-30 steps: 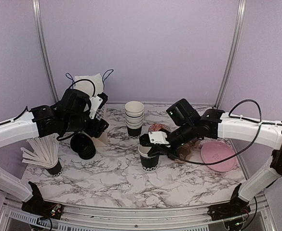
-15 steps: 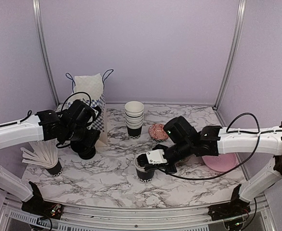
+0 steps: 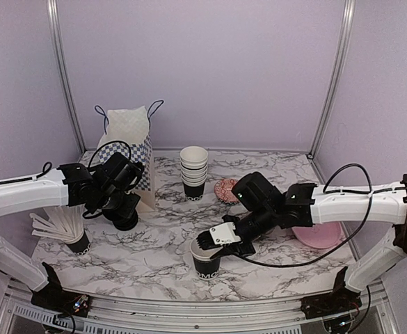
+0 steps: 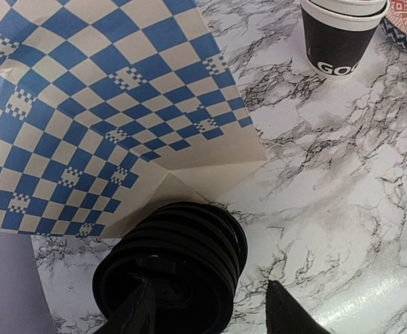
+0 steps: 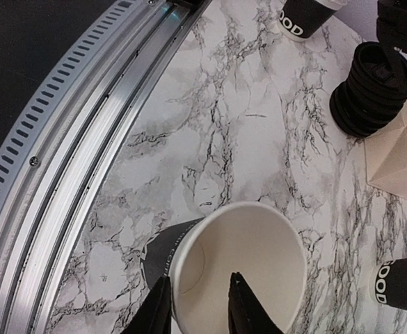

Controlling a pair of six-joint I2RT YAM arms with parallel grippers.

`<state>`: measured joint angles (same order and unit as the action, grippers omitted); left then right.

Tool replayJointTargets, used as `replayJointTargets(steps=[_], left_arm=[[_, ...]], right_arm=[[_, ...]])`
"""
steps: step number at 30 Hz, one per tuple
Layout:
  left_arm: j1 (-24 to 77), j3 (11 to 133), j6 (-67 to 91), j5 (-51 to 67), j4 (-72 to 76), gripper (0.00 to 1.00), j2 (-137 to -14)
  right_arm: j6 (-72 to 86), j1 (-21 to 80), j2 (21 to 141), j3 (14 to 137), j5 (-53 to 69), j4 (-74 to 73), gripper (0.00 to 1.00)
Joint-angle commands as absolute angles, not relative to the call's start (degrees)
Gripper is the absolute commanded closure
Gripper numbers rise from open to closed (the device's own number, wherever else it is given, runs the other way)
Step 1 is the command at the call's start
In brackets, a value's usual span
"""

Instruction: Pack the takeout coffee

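Note:
The takeout coffee cup (image 3: pixel 206 263) (image 5: pixel 210 271) is black with white print and stands upright on the marble near the front edge, its white inside showing through the uncovered top. My right gripper (image 3: pixel 215 240) (image 5: pixel 198 278) straddles its near rim, one finger outside and one inside, jaws apart and the inner finger off the wall. A stack of black lids (image 3: pixel 123 217) (image 4: pixel 168 271) sits by the paper bag. My left gripper (image 3: pixel 122 205) (image 4: pixel 209 289) hangs over it, open, one finger over the top lid and the other beside the stack.
A blue-and-white checked paper bag (image 3: pixel 130 136) (image 4: pixel 85 104) stands at the back left. A stack of white-rimmed cups (image 3: pixel 193 170) (image 4: pixel 342 35) is at centre back, with a red patterned dish (image 3: pixel 225 188) beside it. A pink plate (image 3: pixel 318 233) lies right; a cup of white sticks (image 3: pixel 60 223) left.
My right arm carried the cup toward the front edge, set it down and parted its jaws. My left gripper came down from beside the bag onto the lid stack and narrowed.

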<state>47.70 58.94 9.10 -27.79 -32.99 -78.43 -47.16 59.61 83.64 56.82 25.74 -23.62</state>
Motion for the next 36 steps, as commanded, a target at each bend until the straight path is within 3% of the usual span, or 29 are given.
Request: replayJointTargets(steps=[1, 13, 36], left_arm=[[47.8, 58.4, 10.4, -29.0, -35.7, 0.46, -79.1], [47.9, 59.7, 14.1, -28.2, -37.4, 0.5, -82.8], [47.6, 62.9, 16.6, -30.7, -38.9, 0.87, -86.9]], right_arm=[[-49.0, 60.0, 81.7, 62.2, 29.1, -30.3, 0.71], [-47.5, 54.0, 75.9, 63.0, 32.6, -32.1, 0.68], [-45.6, 50.7, 74.0, 59.2, 32.6, -27.0, 0.68]])
